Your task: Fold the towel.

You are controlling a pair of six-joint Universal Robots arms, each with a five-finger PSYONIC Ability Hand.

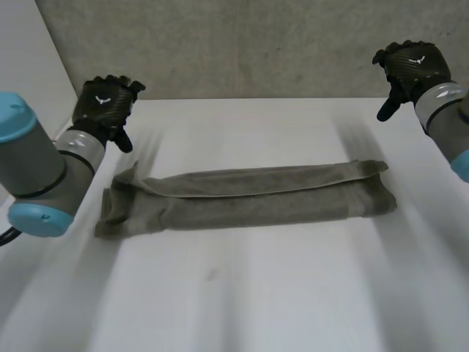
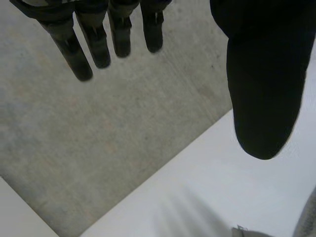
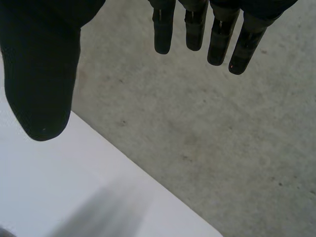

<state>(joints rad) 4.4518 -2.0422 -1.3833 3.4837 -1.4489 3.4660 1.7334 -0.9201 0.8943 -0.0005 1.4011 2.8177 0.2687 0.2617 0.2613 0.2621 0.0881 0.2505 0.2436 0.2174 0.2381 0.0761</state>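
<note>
A long grey-brown terry-cloth towel [image 1: 242, 199] lies flat across the middle of the white table [image 1: 242, 301], running from near the left edge towards the right edge. It looks already doubled lengthwise: one layer's long edge runs along the top of the strip. The left end is rumpled and spread, and the right end is squarer. The remaining work, I judge, is to bring one short end over the other.

The black left hand [image 1: 106, 103] hangs above the far-left corner of the table, and the black right hand [image 1: 410, 66] hangs above the far-right corner. Both are clear of the cloth and well apart from it. In its own wrist view, the left hand's fingers [image 2: 94, 47] are straight and spread away from the thumb [image 2: 264, 98], with nothing between them. The right hand's fingers [image 3: 217, 42] are likewise straight, parted from the thumb and empty. Held wide and high like this, each hand stands roughly over its own end of the towel. That suits a descent onto the short ends.

A band of bare table separates the towel from the far edge, beyond which a grey concrete wall [image 1: 242, 44] rises. A broad bare stretch lies between the towel and the near edge. The left end sits close beside the left arm [image 1: 44, 176], so room is tighter there than at the right end.
</note>
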